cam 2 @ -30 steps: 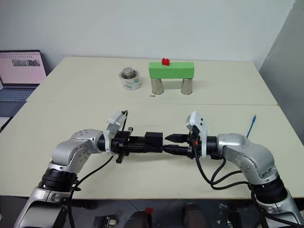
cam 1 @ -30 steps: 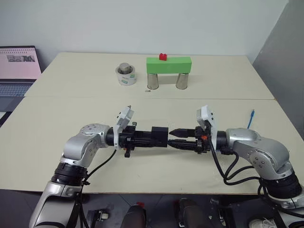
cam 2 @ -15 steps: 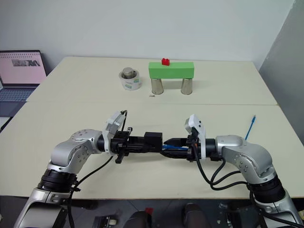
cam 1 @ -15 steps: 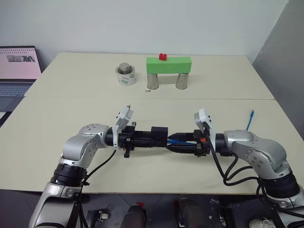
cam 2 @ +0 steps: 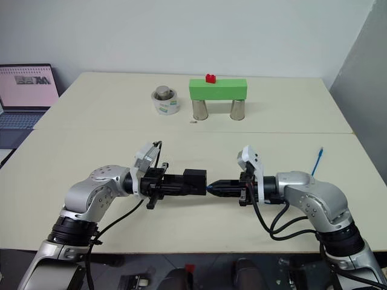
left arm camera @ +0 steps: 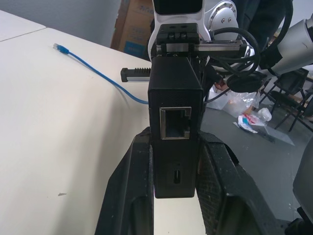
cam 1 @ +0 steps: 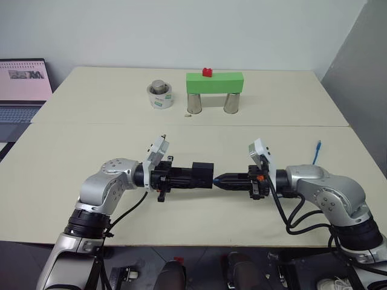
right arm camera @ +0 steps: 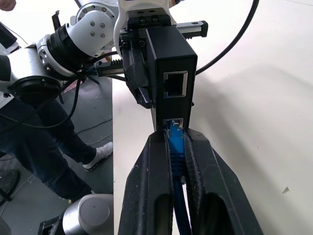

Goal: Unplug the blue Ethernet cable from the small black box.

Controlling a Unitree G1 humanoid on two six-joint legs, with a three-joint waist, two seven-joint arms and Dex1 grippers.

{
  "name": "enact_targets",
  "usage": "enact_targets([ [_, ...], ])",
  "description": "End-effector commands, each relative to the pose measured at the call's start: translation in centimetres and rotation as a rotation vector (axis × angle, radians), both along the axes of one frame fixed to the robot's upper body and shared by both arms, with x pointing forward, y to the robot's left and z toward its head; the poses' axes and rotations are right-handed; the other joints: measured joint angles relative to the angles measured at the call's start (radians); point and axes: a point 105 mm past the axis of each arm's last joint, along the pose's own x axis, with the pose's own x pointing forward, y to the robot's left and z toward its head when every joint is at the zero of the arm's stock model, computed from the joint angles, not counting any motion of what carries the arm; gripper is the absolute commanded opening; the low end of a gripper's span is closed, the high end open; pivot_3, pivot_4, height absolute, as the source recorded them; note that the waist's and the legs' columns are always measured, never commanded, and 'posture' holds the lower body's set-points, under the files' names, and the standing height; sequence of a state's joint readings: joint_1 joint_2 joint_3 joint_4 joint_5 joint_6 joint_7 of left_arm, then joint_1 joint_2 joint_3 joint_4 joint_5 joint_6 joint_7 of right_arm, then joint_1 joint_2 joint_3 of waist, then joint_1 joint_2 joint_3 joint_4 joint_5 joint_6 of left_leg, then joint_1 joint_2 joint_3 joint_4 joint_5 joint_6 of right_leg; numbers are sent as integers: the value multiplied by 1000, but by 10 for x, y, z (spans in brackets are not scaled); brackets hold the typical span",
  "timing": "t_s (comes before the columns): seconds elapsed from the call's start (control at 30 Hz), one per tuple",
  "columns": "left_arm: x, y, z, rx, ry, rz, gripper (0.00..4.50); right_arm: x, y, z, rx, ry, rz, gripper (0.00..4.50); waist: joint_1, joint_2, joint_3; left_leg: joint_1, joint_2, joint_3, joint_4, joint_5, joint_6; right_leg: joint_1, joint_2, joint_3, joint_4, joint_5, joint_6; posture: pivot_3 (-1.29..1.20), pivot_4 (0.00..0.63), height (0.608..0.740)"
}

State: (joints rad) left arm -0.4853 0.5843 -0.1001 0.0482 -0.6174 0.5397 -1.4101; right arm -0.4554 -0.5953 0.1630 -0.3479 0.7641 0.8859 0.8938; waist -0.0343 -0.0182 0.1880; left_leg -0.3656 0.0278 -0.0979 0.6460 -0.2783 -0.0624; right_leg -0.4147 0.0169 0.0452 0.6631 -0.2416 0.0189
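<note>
Change: right jaws, apart a second ago, have clenched on the blue plug.
Left gripper [cam 2: 195, 183]: jaws clenched around the small matte black box [left arm camera: 175, 112], held above the cream bench [cam 1: 91, 145].
Right gripper [right arm camera: 177, 147]: jaws grasping the thin bright blue Ethernet cable [right arm camera: 176, 152] at its plug, seated in the box's port.
Cable's free end: lying near the bench's right edge.

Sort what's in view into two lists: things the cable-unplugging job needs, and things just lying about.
Job:
- small black box, clamped in the left tool
- blue Ethernet cable, pinched in the right tool, plug still in the box's port

Lying about:
- green block bridging two metal cups, red piece on top
- tape roll
- laptop
</note>
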Motion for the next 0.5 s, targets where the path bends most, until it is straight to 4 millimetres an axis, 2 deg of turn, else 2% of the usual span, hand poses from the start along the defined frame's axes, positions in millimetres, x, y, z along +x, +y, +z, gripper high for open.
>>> enact_targets([
  [0.03, -1, 1, 10, -19, -47, -4, 788, 2, -3, 10, -2, -47, 6, 46, 0, 0, 0, 0, 0, 0, 0, 0, 0, 0, 0, 0, 0, 0, 0, 0, 150, 740],
  [0.3, -1, 4, 6, 11, -49, -1, 788, 3, -5, 9, -27, -46, 19, 46, 0, 0, 0, 0, 0, 0, 0, 0, 0, 0, 0, 0, 0, 0, 0, 0, 150, 740],
  [0.5, 2, 23, -9, 104, -68, 59, 788, 10, -25, 6, -86, -62, -28, 45, -2, 0, 0, 0, 0, 1, 0, 0, 0, 0, 0, 0, -1, 0, 0, 0, 150, 740],
])
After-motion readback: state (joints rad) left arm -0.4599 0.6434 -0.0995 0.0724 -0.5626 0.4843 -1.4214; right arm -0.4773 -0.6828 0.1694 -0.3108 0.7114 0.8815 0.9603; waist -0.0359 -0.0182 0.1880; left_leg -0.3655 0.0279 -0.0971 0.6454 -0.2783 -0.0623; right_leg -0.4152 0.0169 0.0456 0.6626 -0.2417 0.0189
